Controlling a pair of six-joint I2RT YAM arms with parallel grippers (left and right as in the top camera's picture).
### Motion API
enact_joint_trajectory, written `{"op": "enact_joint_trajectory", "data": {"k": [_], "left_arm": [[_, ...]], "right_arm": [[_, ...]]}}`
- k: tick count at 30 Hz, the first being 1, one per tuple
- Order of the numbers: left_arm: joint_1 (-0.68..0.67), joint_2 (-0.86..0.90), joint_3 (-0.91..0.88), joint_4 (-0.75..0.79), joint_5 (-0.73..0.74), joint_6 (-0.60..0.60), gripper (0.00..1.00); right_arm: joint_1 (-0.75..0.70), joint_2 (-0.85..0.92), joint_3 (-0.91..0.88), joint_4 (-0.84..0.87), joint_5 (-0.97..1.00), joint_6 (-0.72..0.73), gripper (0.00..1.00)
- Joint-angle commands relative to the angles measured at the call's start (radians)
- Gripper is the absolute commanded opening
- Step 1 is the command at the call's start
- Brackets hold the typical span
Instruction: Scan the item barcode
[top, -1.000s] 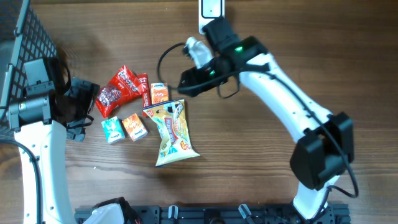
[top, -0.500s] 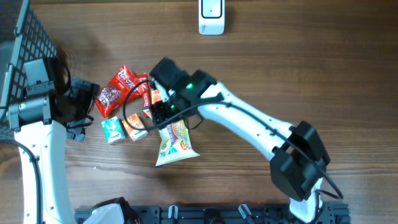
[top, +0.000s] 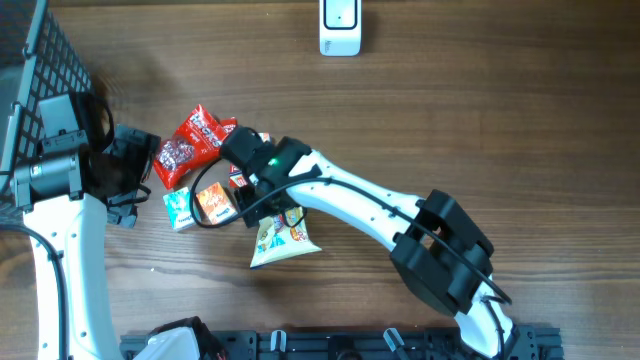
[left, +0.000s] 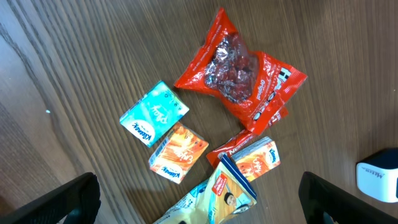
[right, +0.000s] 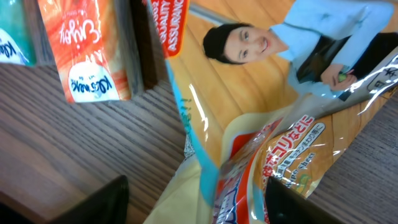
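Right pincer (top: 262, 197) swung from the scanner (top: 339, 27) down onto the snack bag (top: 281, 236).

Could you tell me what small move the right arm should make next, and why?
Probably lower the right gripper and close it on the middle of the snack bag: its jaws stand open over the bag, with nothing held yet.
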Motion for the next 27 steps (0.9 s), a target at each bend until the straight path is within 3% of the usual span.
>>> {"op": "enact_joint_trajectory", "data": {"k": [1, 4, 6, 9, 11, 16, 18, 20, 27], "left_arm": [[0.005, 0.002, 0.003, -0.004, -0.013, 0.016, 1.0], [0.005, 0.002, 0.003, -0.004, -0.013, 0.016, 1.0], [0.005, 0.002, 0.003, -0.004, -0.013, 0.016, 1.0], [0.005, 0.002, 0.003, -0.006, -0.013, 0.016, 1.0], [0.005, 0.002, 0.003, -0.011, -0.013, 0.016, 1.0], [0.005, 0.002, 0.003, -0.016, -0.013, 0.016, 1.0], [0.005, 0.002, 0.003, -0.016, -0.013, 0.016, 1.0], [0.005, 0.002, 0.003, -0.015, -0.013, 0.016, 1.0], [0.005, 0.002, 0.003, -0.015, -0.014, 0.016, 1.0]], "right_arm": [[0.0, 0.022, -0.01, -0.008, 0.063, 0.025, 0.35], [0.0, 0.022, -0.01, -0.008, 0.063, 0.023, 0.09], [0.0, 0.022, -0.01, -0.01, 0.063, 0.023, 0.06], [0.0, 0.022, -0.01, -0.02, 0.079, 0.024, 0.08], [0.0, 0.028, -0.01, -0.026, 0.085, 0.023, 0.25], [0.0, 0.062, -0.01, -0.026, 0.072, 0.023, 0.27], [0.0, 0.074, -0.01, -0.025, 0.054, 0.022, 0.21], [0.0, 0.079, -0.01, -0.024, 0.045, 0.014, 0.04], [-0.04, 0.058, -0.005, 0.01, -0.156, -0.118, 0.04]]}}
